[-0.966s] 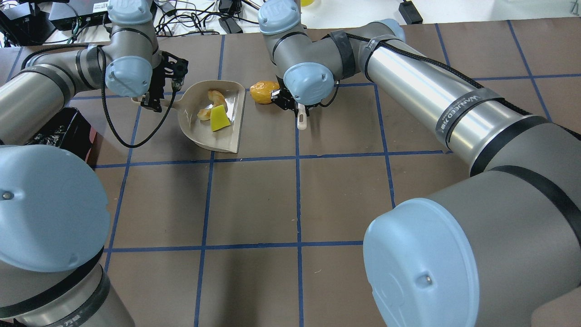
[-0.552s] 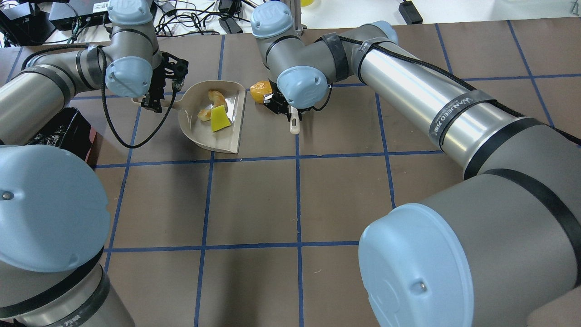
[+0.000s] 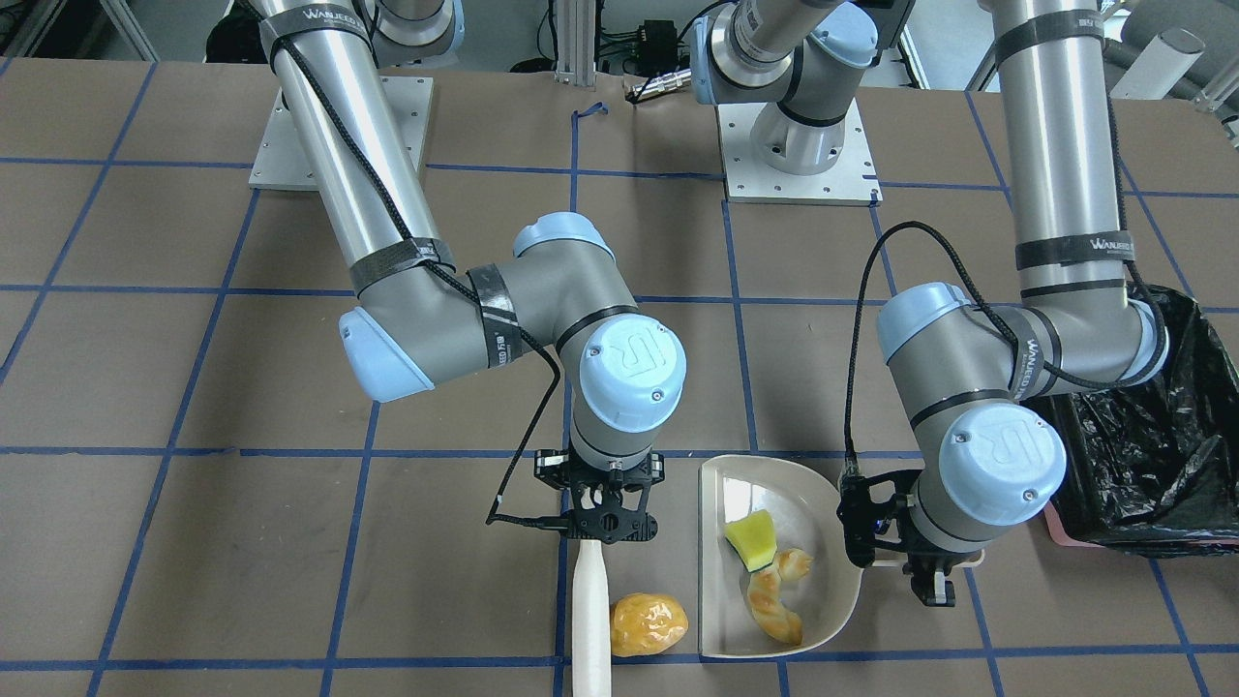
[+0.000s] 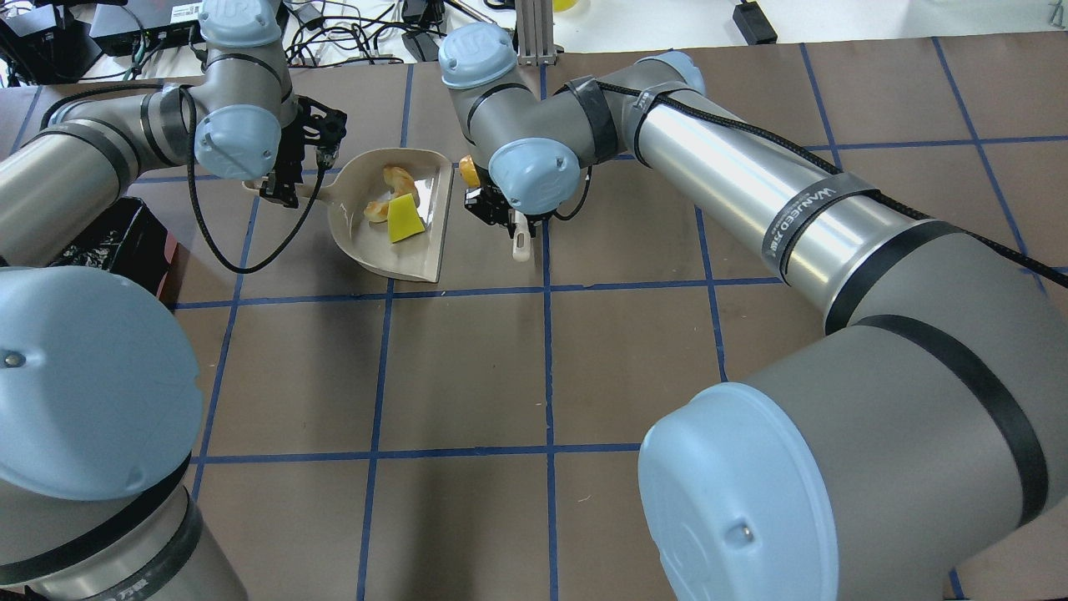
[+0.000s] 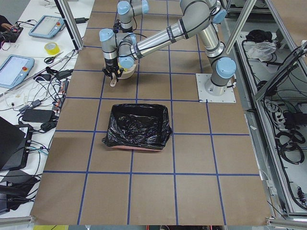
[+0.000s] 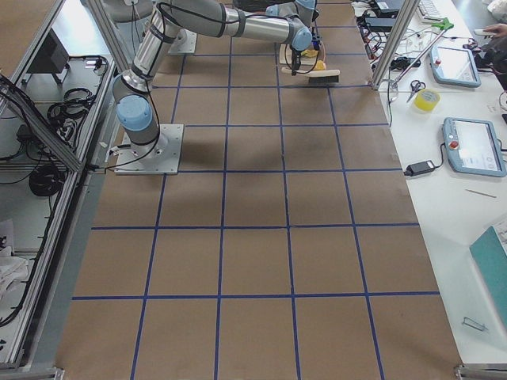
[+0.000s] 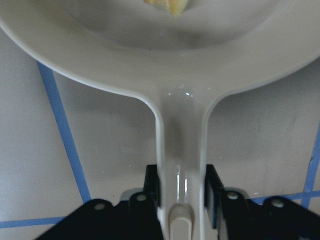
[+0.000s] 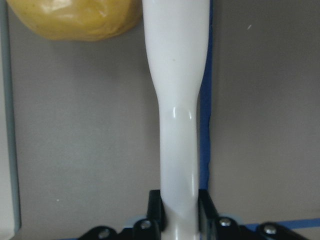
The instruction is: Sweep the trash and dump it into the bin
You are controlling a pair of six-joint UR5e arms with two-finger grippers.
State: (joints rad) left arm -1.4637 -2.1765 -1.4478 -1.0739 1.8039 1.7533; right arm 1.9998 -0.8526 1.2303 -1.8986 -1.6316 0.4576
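My right gripper [image 3: 600,518] is shut on the white handle of a brush [image 3: 590,610], which also shows in the right wrist view [image 8: 177,100]. The golden-brown potato lump [image 3: 649,624] lies against the brush, between it and the beige dustpan [image 3: 823,484]. In the overhead view the potato [image 4: 468,171] is mostly hidden under my right wrist. The yellow wedge [image 3: 753,539] and the tan croissant [image 3: 774,600] lie in the dustpan. My left gripper [image 3: 927,573] is shut on the dustpan handle [image 7: 180,160]. The black-lined bin [image 3: 1152,455] stands beside my left arm.
The brown table carries blue tape grid lines. Cables and electronics [image 4: 350,33] lie beyond its far edge. The bin [image 5: 139,127] sits about one grid square from the dustpan, toward the robot's left end of the table.
My right arm has moved left toward the dustpan with the brush, bringing it up to the potato lump. The left arm and dustpan have not moved.
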